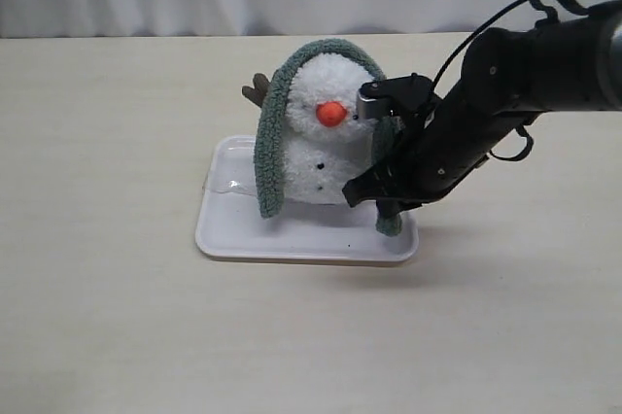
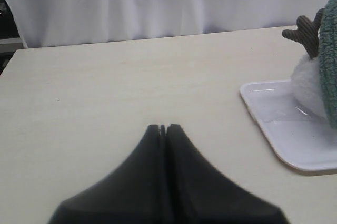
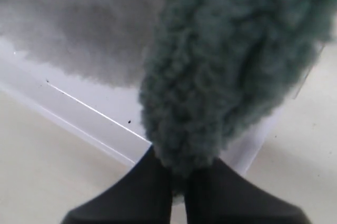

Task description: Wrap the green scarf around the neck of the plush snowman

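The plush snowman (image 1: 326,156) stands upright on a white tray (image 1: 292,244) in the middle of a pale tabletop (image 1: 107,317). The green scarf (image 1: 274,122) is draped over the top of its head, not around its neck, with one end hanging down each side. The right claw (image 3: 178,174) is pinched closed on the lower tip of the strand on the right of the exterior view. The left claw (image 2: 163,128), fingers pressed together and gripping nothing, hovers above bare tabletop near the tray.
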Controlling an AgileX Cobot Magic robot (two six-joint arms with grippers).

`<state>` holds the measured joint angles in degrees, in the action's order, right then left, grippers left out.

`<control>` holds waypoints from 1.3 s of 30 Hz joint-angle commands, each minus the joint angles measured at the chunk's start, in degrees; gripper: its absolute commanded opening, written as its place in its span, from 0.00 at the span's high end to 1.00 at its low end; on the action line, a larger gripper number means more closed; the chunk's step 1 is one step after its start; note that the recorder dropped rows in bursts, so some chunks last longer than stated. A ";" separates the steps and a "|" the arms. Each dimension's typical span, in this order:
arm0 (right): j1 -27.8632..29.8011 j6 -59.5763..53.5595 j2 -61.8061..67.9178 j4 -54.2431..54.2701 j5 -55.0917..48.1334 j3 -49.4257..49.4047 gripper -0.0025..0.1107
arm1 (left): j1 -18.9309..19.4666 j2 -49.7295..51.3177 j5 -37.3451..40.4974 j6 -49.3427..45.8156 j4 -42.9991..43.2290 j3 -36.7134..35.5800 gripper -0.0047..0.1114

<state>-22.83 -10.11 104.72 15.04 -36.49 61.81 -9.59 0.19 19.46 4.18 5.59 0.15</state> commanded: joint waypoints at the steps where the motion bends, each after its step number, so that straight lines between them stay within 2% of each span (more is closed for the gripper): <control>1: 0.08 -0.96 -0.11 0.77 4.39 0.08 0.94 | -0.46 -0.19 -0.69 0.15 -0.30 -0.15 0.96; 4: 0.08 -1.06 -0.11 1.22 6.00 0.08 0.89 | -0.46 -0.19 -0.69 0.15 -0.30 -0.15 0.96; 10: 0.08 -3.20 -0.21 6.37 1.08 0.08 0.58 | -0.46 -0.19 -0.69 0.15 -0.30 -0.15 0.96; 13: 0.08 -9.34 -0.55 11.06 -4.35 0.08 0.54 | -0.46 -0.19 -0.69 0.15 -0.30 -0.15 0.96; 23: 0.08 -8.24 -8.62 11.45 -13.37 0.08 0.53 | -0.46 -0.19 -0.69 0.15 -0.30 -0.15 0.96; 26: 0.08 -6.97 -11.20 12.66 -19.26 0.08 0.53 | -0.46 -0.19 -0.69 0.15 -0.30 -0.15 0.96; 31: 0.08 -10.61 -14.26 15.55 -24.74 0.08 0.54 | -0.46 -0.19 -0.69 0.15 -0.16 -0.15 0.96; 34: 0.08 -13.01 -16.64 14.53 -19.32 0.59 0.59 | -0.46 -0.19 -0.69 0.15 0.41 -0.15 0.96; 39: 0.08 -11.16 -18.53 13.05 -2.33 4.19 0.78 | -0.46 -0.19 -0.69 0.15 0.41 -0.15 0.96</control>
<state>-22.83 -21.82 87.15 28.63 -48.12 63.91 -9.59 0.19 19.46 4.18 5.70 0.15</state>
